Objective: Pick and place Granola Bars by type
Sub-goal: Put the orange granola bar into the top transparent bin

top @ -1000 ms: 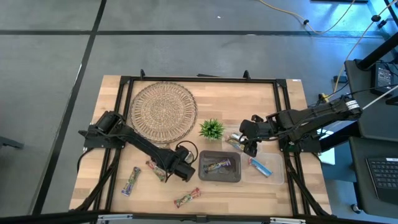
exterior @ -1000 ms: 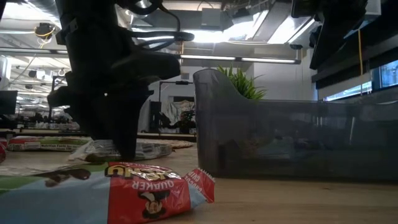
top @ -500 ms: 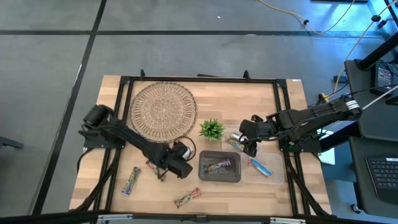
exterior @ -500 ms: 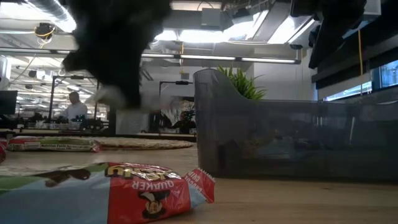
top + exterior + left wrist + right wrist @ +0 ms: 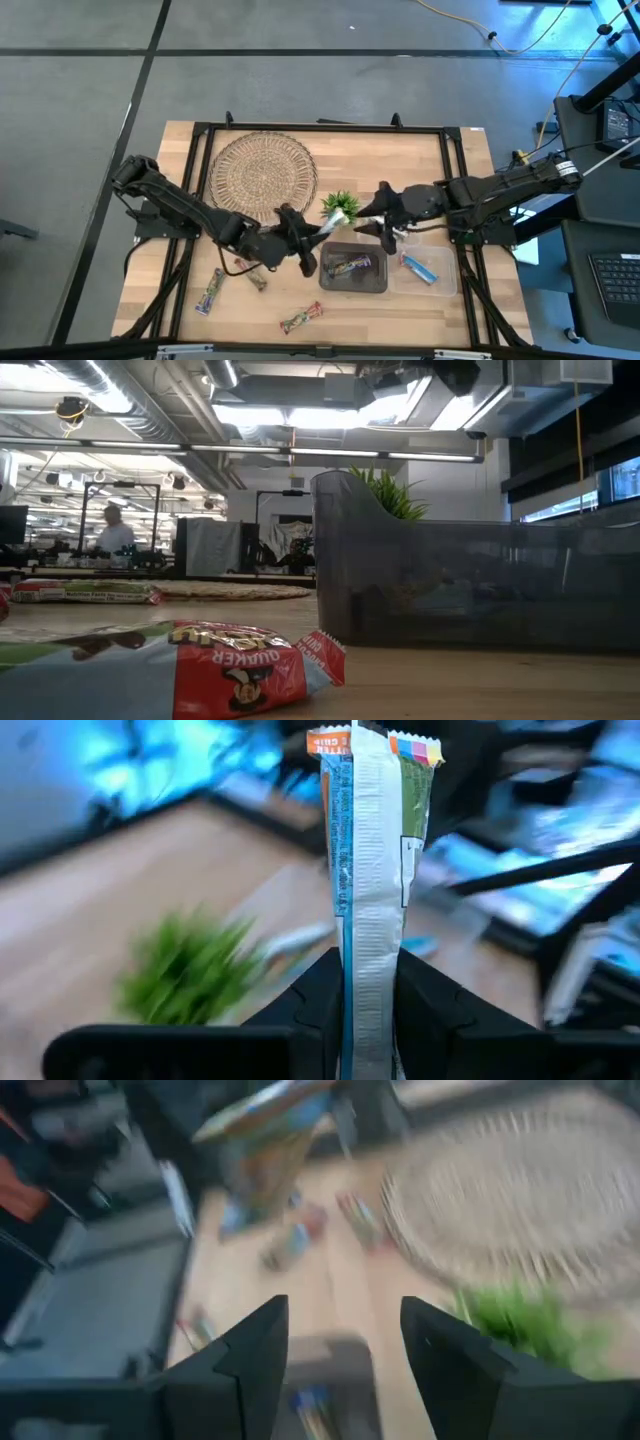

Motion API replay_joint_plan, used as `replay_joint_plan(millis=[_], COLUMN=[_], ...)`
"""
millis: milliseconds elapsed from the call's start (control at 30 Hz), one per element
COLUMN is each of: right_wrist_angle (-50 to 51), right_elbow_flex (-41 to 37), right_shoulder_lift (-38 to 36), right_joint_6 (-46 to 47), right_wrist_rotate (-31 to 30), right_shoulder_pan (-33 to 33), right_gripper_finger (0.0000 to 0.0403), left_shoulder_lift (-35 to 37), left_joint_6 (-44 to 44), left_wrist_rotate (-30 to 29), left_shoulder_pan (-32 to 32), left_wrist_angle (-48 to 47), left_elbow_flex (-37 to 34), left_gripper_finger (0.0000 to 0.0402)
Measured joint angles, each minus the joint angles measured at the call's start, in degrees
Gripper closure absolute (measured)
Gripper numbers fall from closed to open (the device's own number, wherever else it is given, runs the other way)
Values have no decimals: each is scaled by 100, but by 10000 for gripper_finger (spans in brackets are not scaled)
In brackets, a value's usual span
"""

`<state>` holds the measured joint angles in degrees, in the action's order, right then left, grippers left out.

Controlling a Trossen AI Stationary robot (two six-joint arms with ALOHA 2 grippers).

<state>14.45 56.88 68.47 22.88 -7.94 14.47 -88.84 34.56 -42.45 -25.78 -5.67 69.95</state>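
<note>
A: What changed at the left gripper?
B: It lifted off the table, clenched on 1 granola bar, now beside the plant.
A: And the right gripper?
B: Jaws parted, empty, swung toward it; likely a handover before the dark bin.

left tool lifted with a granola bar pinched, right tool swung toward it

A round woven mat lies on the wooden table near a small green plant.
</note>
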Motion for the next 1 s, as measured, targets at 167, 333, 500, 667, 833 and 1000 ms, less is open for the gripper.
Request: replay_joint_plan(millis=[167,333,500,667,833,1000], right_wrist_angle=[-718,-896,-1240,-1768,-2137,-2416], right_elbow_flex=[0,0,0,0,0,0], right_shoulder_lift=[0,0,0,0,2,37], right_joint_6=[-397,-804,-1144,-1219,-1176,-1271], right_wrist_rotate=[50,49,50,50,117,478], right_shoulder_pan=[49,146,209,209,209,209], right_gripper_finger=[205,187,130,92,86,90], left_shoulder_lift=[0,0,0,0,0,0], left_joint_6=[-1577,-2025,-2035,-2036,-2038,-2036], left_wrist_rotate=[529,755,744,728,705,595], left_shoulder_pan=[1,0,50,87,140,188], left_wrist_angle=[1438,1757,1612,1569,1571,1571], left_elbow_flex=[9,9,7,7,7,7], left_gripper_finger=[338,335,337,336,335,338])
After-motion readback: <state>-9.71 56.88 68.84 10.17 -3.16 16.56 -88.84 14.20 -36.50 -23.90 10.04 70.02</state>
